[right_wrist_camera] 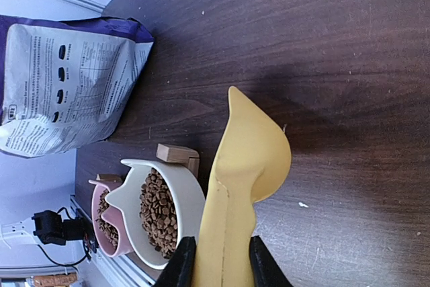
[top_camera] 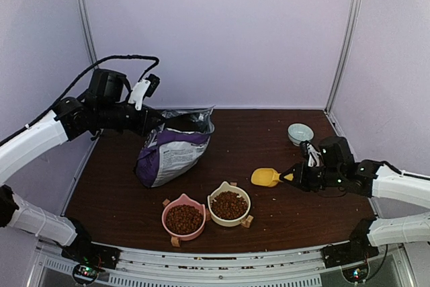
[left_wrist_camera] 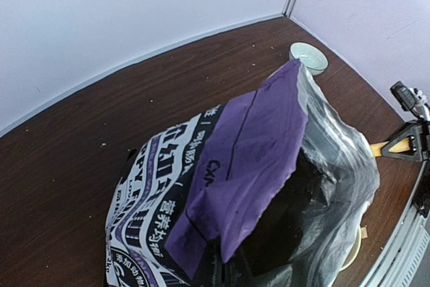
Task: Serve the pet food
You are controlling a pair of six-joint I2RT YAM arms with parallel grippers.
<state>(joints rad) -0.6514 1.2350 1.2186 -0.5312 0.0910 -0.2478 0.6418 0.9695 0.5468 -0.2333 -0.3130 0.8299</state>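
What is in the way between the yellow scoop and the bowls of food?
Nothing visible. The right end effector holds the yellow scoop a little apart from the cream bowl of pet food, with only bare table between them.

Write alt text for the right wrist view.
A yellow scoop is clamped by its handle in the right arm's jaws over a dark wooden table. Beside it sit a cream bowl and a pink bowl, both holding pet food, with a printed food bag beyond.
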